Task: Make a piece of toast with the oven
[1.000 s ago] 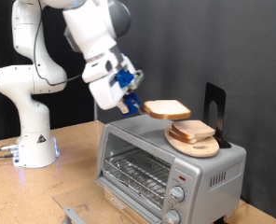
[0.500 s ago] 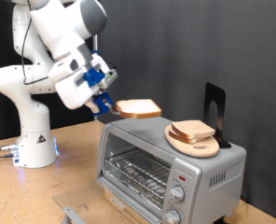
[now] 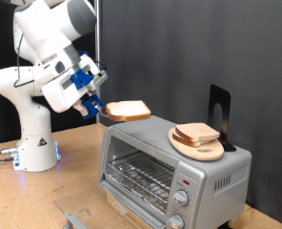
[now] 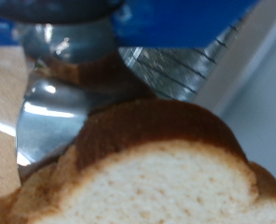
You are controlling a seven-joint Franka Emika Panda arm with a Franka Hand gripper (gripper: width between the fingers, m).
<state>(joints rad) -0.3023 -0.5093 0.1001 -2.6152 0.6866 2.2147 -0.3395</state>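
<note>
Claw [image 3: 99, 108] gripping piece of toast [image 3: 128, 111], above oven [image 3: 170, 162]

Exterior view: slightly from above, medium-range, facing the boxy silver-grey toaster oven [image 3: 174, 167].
Wrist view: very close above the tan bread slice [image 4: 143, 173].
Shared: slice, oven.

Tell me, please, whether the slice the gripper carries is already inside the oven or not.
Out. The piece of toast hangs in the air, held in the gripper, above the oven, towards the exterior view's left.
</note>
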